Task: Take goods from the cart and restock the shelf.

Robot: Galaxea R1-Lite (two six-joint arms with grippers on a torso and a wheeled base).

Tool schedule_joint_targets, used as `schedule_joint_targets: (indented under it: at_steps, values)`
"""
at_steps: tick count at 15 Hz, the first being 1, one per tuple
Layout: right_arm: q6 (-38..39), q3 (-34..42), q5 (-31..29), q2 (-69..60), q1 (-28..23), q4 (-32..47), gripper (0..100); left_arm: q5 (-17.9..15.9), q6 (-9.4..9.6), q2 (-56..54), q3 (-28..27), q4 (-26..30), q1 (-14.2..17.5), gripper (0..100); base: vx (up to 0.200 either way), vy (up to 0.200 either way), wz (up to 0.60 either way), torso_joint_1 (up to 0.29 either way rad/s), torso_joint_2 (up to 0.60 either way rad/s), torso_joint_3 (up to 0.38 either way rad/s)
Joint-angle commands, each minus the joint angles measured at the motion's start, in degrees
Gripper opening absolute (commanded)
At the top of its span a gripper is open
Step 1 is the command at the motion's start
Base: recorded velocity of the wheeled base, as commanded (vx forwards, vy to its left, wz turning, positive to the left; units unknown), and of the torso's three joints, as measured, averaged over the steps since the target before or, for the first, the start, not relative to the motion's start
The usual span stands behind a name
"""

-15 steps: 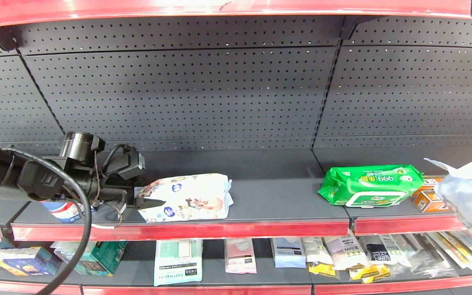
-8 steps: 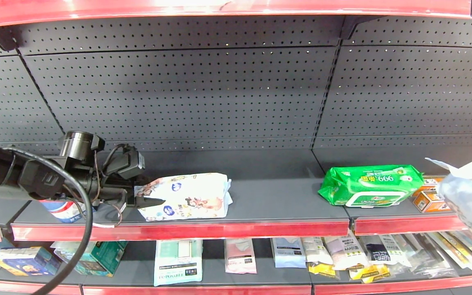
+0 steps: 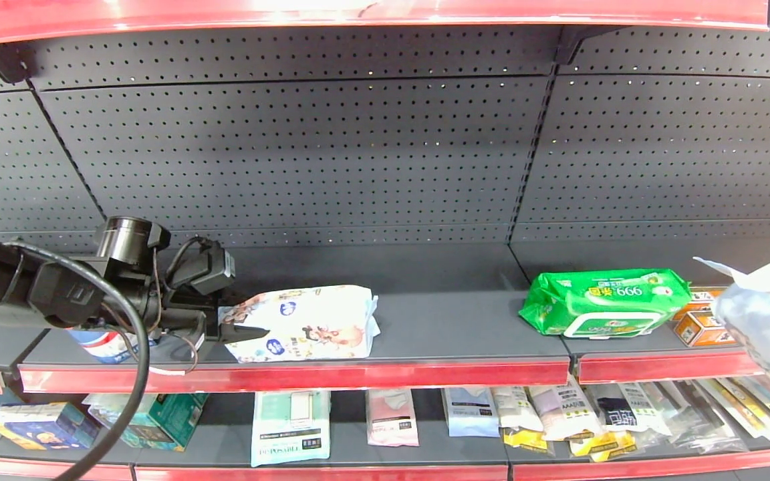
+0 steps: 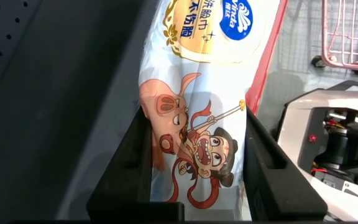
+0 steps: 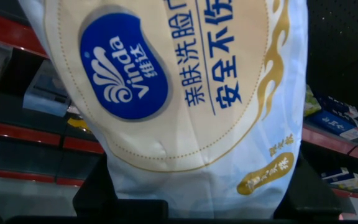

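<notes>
A white wipes pack with cartoon print (image 3: 308,323) lies on the grey middle shelf (image 3: 438,321), near its red front lip. My left gripper (image 3: 249,319) is at the pack's left end, shut on it; in the left wrist view the pack (image 4: 197,124) sits pinched between the two black fingers (image 4: 126,174) of that gripper (image 4: 197,171). A second white pack (image 3: 769,327) hangs at the far right, in front of the shelf edge. My right gripper (image 5: 201,196) is shut on this pack (image 5: 185,87), which hides most of the fingers.
A green wipes pack (image 3: 602,300) and small orange boxes (image 3: 696,327) lie on the right part of the same shelf. A blue-and-white item (image 3: 101,344) stands behind my left arm. The lower shelf (image 3: 385,461) holds several flat packets. Bare shelf lies between the white and green packs.
Almost nothing: the left gripper and the pack's held end have dipped very slightly toward the shelf. The right arm and its pack have kept still.
</notes>
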Motion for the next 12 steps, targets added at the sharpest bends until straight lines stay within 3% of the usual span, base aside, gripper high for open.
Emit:
schedule_joint_targets:
  at_steps: [1, 9, 10, 12]
  values:
    - [0.0, 0.0, 0.0, 0.0, 0.0, 0.0, 0, 0.1, -0.02, 0.0, 0.0, 0.2, 0.0, 0, 0.0, 0.0, 0.0, 0.0, 0.0, 0.0]
    - [0.0, 0.0, 0.0, 0.0, -0.1, 0.0, 0, 0.3, -0.19, 0.2, 0.4, 0.3, 0.0, 0, 0.0, 0.0, 0.0, 0.0, 0.0, 0.0]
    - [0.0, 0.0, 0.0, 0.0, 0.0, 0.0, 0, 0.3, -0.19, 0.2, 0.4, 0.3, 0.0, 100, 0.0, 0.0, 0.0, 0.0, 0.0, 0.0]
    - [0.0, 0.0, 0.0, 0.0, 0.0, 0.0, 0, 0.2, -0.37, 0.2, 0.6, 0.4, 0.0, 100, 0.0, 0.0, 0.0, 0.0, 0.0, 0.0]
